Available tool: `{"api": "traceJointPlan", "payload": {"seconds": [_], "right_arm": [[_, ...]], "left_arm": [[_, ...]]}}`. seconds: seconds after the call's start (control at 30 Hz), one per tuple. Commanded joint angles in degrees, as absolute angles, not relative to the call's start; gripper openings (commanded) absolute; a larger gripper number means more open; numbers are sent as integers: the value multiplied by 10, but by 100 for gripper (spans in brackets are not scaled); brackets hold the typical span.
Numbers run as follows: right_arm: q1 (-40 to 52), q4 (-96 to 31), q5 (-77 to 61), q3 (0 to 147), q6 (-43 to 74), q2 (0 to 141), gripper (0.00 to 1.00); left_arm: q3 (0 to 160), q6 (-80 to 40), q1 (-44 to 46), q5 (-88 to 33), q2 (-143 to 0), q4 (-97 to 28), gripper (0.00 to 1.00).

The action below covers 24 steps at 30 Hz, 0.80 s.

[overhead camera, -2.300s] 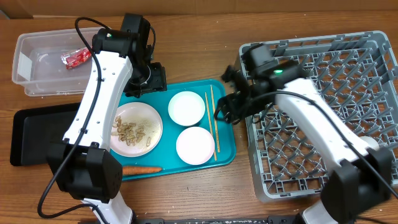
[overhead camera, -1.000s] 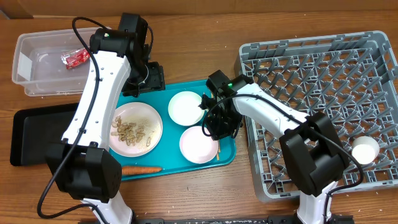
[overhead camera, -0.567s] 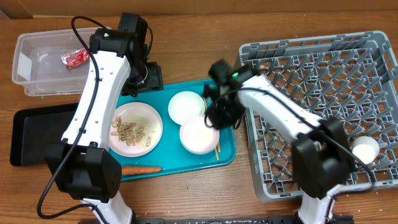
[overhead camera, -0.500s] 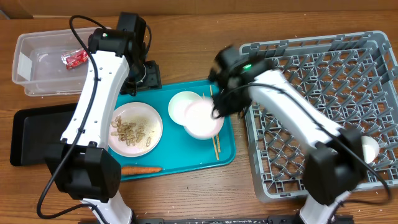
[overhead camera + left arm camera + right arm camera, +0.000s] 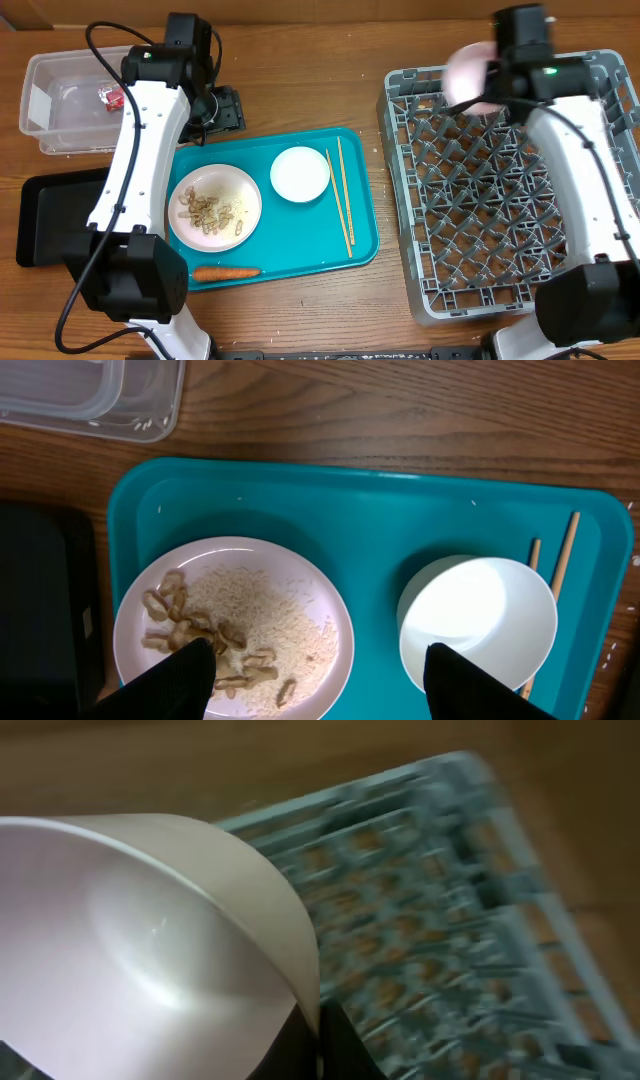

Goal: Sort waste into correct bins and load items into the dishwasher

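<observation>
Since the right gripper (image 5: 322, 1045) is pinched shut on the rim of the pale pink round bowl (image 5: 150, 940), which hangs tilted just above the large grey plastic lattice dish rack (image 5: 560, 290) beneath it, I judge I should lower slowly, seat the bowl mouth-down on the grid, and release only once it rests. My right arm (image 5: 580, 170) reaches high over the rack's far edge, its view blurred, while the left gripper (image 5: 325, 680) hovers wide and empty, the white round crumb-strewn plate (image 5: 235, 630) and a small white bowl (image 5: 478, 622) below its fingers.
</observation>
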<state>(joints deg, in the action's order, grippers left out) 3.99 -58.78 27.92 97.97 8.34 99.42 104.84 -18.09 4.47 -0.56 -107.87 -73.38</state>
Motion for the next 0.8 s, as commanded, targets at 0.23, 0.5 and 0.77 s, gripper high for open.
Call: {"api": "traceJointPlan", "payload": {"seconds": [0.23,0.5,0.77], "right_arm": [[-85,-503,650,986,105,1006,4],[-145,-512,681,986,105,1095,4],[-124,-530,655,986,105,1182,4]], "left_arm": [[1048,-189,40,4,-1077,-728,69],[1048,-226,41,0,-1077,-715,69],[1048,-226,41,0,-1077,-710,69]]}}
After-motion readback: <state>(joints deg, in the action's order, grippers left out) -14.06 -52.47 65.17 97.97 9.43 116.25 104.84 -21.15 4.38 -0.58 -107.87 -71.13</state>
